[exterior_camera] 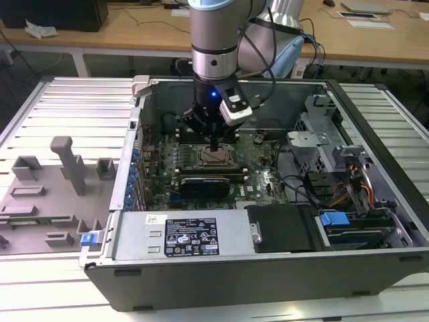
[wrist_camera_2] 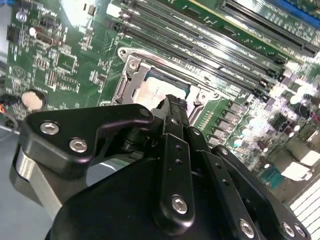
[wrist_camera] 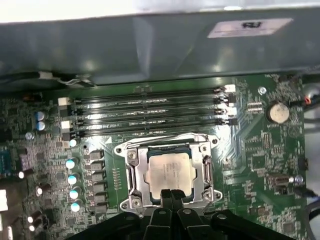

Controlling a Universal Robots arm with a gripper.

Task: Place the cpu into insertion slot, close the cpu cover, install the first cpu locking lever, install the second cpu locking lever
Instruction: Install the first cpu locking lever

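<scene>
The cpu (wrist_camera: 169, 169), a pale metal square, lies flat in the insertion slot (wrist_camera: 212, 194) on the green motherboard. The cpu cover (wrist_camera: 136, 172), a grey metal frame, lies down around it, the chip showing through its window. A thin wire lever (wrist_camera: 165, 136) runs along the socket side nearest the memory slots. My gripper (wrist_camera: 170, 192) is shut, its black fingertips pressed together with nothing between them, right at the socket edge over the chip's near side. The second wrist view shows the gripper (wrist_camera_2: 170, 100) tip against the cpu (wrist_camera_2: 150, 92). In the exterior view the gripper (exterior_camera: 213, 144) points straight down onto the socket (exterior_camera: 216, 157).
Long black memory slots (wrist_camera: 150, 107) run just beyond the socket. A black card (exterior_camera: 211, 181) lies in front of it in the exterior view. The case walls, a power supply (exterior_camera: 194, 235) and a drive cage (exterior_camera: 322, 144) hem the board in. A grey fixture tray (exterior_camera: 53, 188) sits outside on the exterior view's left.
</scene>
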